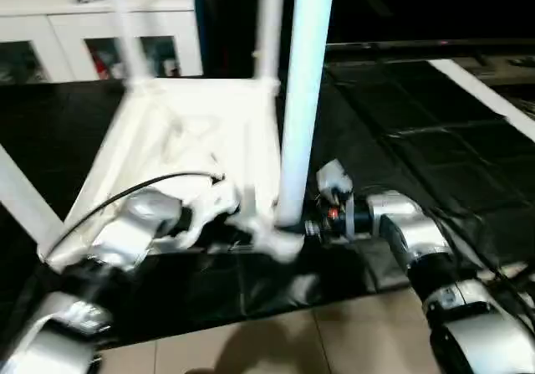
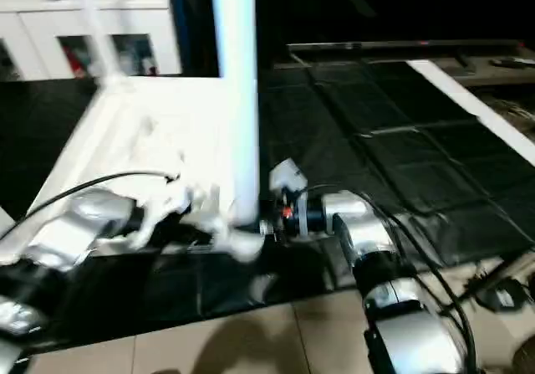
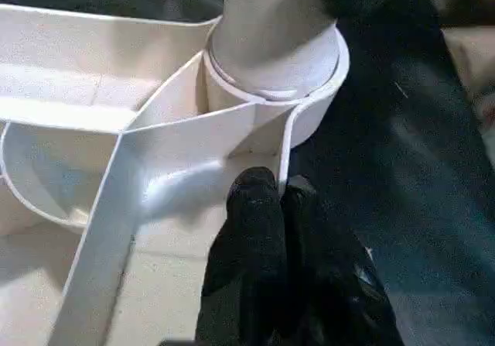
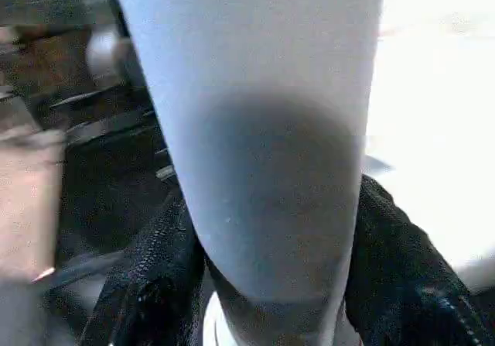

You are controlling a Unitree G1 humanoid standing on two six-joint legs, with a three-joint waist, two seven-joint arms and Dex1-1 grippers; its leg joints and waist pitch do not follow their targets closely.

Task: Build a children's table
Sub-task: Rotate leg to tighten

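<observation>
The white table top [image 1: 192,131] lies upside down on a black mat, ribbed underside up. A white leg [image 1: 303,98] stands upright in the near right corner socket [image 3: 274,75]. My right gripper [image 4: 271,284] reaches in from the right and is shut on this leg just above the socket, one black finger [image 4: 402,276] on each side. My left gripper [image 3: 274,195] is shut, its fingertips together against the top's rim beside the same socket. Another leg [image 1: 269,23] rises at the far right corner, and one [image 1: 25,194] slants at the left.
A white cabinet with glass doors [image 1: 100,39] stands behind the table. The black mat [image 1: 418,140] stretches to the right, crossed by a white strip [image 1: 485,98]. Tiled floor [image 1: 334,332] lies in front. A black cable [image 1: 125,194] loops over my left forearm.
</observation>
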